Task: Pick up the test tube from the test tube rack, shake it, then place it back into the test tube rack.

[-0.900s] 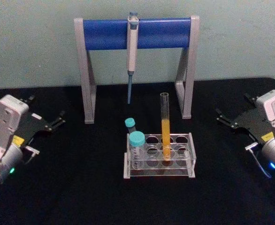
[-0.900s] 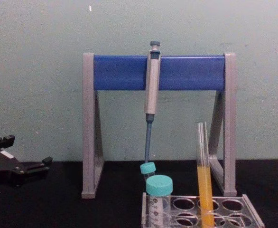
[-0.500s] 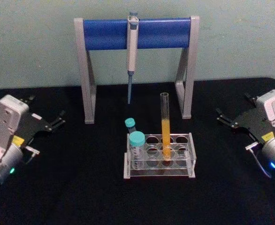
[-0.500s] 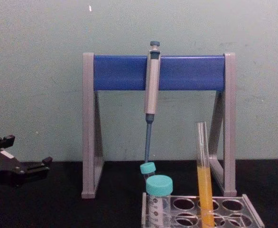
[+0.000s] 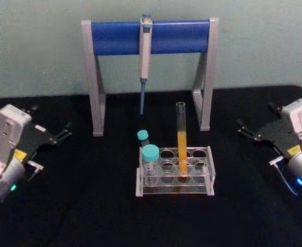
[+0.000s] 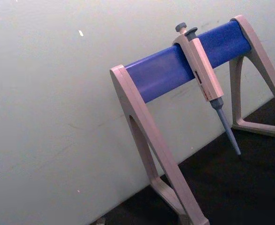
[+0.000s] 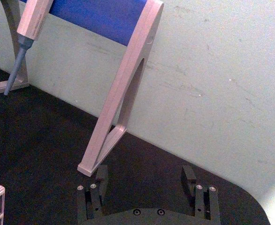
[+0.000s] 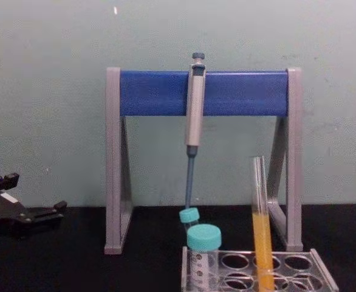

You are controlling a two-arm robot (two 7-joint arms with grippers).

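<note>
The test tube (image 5: 181, 135) is tall clear glass with orange-yellow liquid in its lower half. It stands upright in a middle hole of the translucent test tube rack (image 5: 202, 186) at the table's centre. In the chest view the test tube (image 8: 260, 231) rises from the test tube rack (image 8: 316, 267) at the lower right. My left gripper (image 5: 52, 119) rests open far to the left, and it also shows at the left edge of the chest view (image 8: 32, 196). My right gripper (image 5: 254, 116) rests open far to the right, its fingers (image 7: 189, 176) spread wide with nothing between them.
Two teal-capped tubes (image 5: 150, 153) stand in the rack's left holes. Behind the rack a blue-and-grey pipette stand (image 5: 120, 37) carries a hanging grey pipette (image 5: 145, 51). Black tabletop (image 5: 89, 206) spreads between both arms and the rack.
</note>
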